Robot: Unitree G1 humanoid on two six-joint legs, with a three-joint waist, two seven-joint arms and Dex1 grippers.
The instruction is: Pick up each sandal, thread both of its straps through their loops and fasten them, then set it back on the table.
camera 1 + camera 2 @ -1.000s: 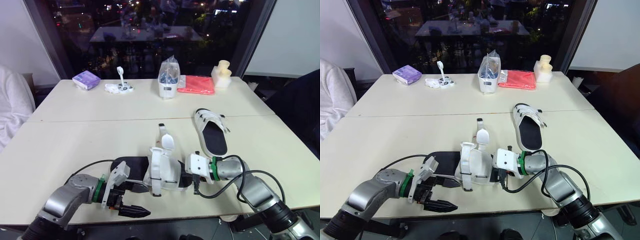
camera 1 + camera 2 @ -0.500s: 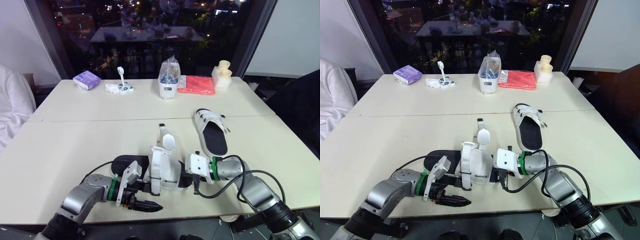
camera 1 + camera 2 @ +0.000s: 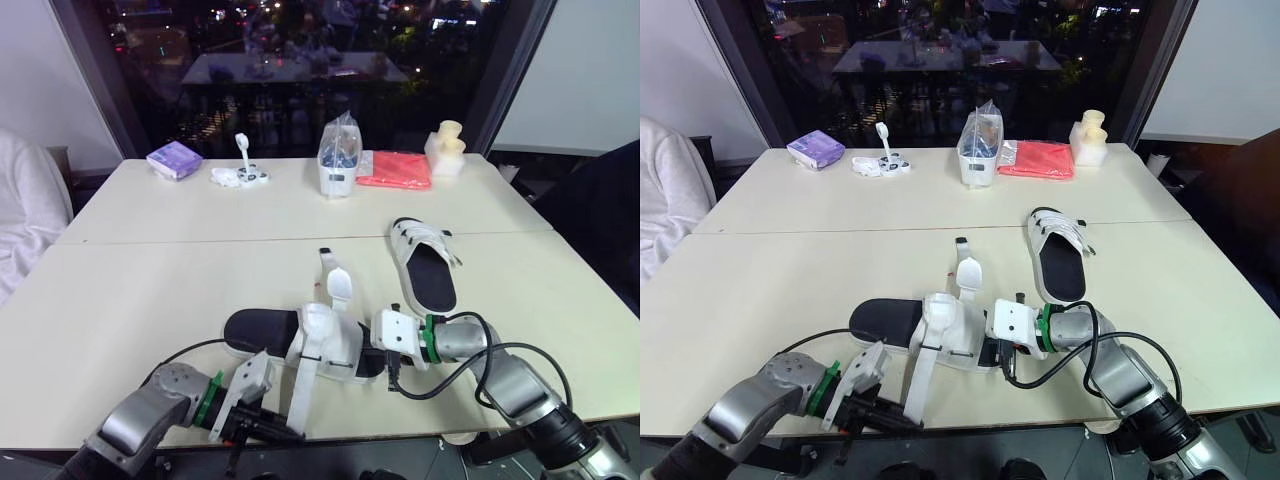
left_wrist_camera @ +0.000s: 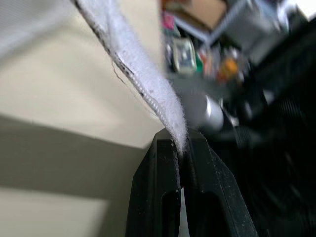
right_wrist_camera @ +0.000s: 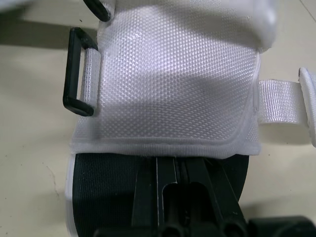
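The left fingers (image 4: 165, 163) are clamped shut on the end of a white strap (image 3: 303, 385), which runs taut from them up to the sandal (image 3: 325, 345) just beyond. The left gripper (image 3: 280, 430) sits at the worktop's (image 3: 120, 300) near edge.

The right gripper (image 3: 368, 362) meets the same sandal from the opposite side. The right fingers (image 5: 165, 187) are pressed together on its black sole, with their tips tucked under the white upper. A black loop (image 5: 75, 71) hangs off the upper's side just ahead of these fingers. The sandal lies flat on the worktop between the two sets of fingers.

The second sandal (image 3: 428, 268) lies beyond the right fingers, apart from them.
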